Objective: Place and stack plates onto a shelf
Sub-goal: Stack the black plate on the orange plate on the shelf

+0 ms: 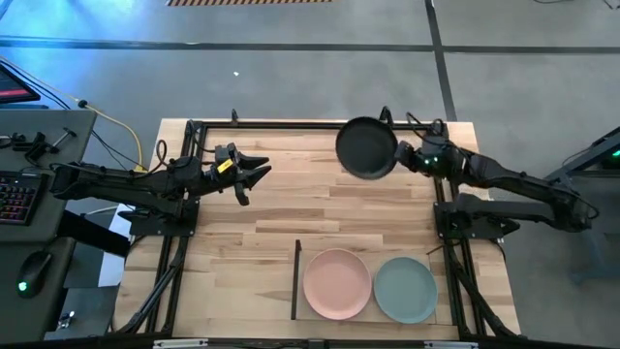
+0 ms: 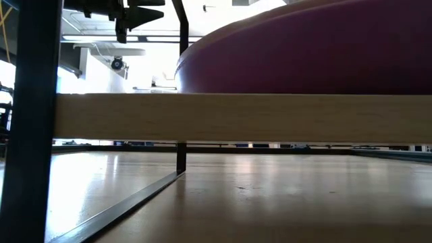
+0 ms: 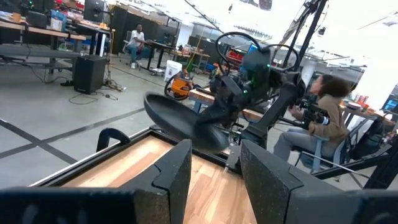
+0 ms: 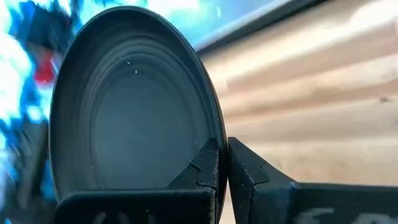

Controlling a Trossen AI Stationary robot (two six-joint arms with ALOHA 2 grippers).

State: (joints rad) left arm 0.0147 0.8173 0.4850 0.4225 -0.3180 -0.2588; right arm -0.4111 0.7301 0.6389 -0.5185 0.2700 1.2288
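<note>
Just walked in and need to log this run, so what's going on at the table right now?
The right claw is pinching the rim of the black plate and holding it up over the far side of the table. The pink plate and the blue-green plate lie side by side on the shelf at the near edge. The left claw hangs open and empty over the table's left part.
</note>
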